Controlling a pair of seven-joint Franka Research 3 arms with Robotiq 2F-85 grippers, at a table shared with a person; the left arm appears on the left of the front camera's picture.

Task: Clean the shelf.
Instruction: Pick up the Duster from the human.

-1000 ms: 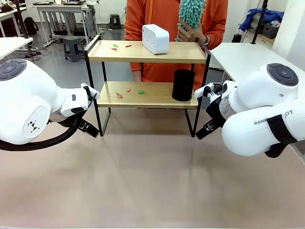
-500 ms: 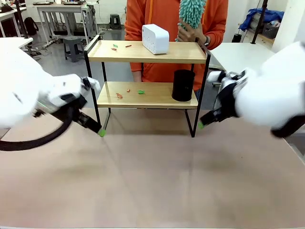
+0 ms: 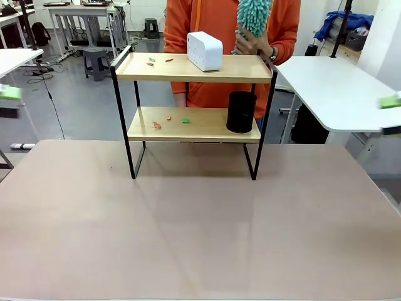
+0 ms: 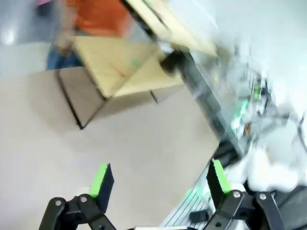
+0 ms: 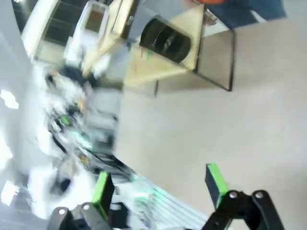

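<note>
The shelf (image 3: 194,69) stands at the far middle of the table, with two wooden boards in a black frame. Small red and green scraps (image 3: 151,61) lie on its top board beside a white box (image 3: 205,51). More scraps (image 3: 185,120) and a black cylinder (image 3: 240,111) sit on the lower board. Behind it a person in orange holds a teal duster (image 3: 254,15). My left gripper (image 4: 158,179) is open and empty, high over the table, the blurred shelf (image 4: 120,62) far ahead. My right gripper (image 5: 158,184) is open and empty too, with the shelf (image 5: 192,28) and cylinder (image 5: 165,39) far off.
The brown tabletop (image 3: 200,226) in front of the shelf is bare. A white table (image 3: 338,88) stands at the right and another (image 3: 15,59) at the left. Both wrist views are smeared by motion. Green pad blurs show at the left edge (image 3: 9,93) and right edge (image 3: 390,101).
Both arms have swung outward and away from the front of the shelf to the picture's sides. Their grippers stayed open. The shelf's things have not moved.
</note>
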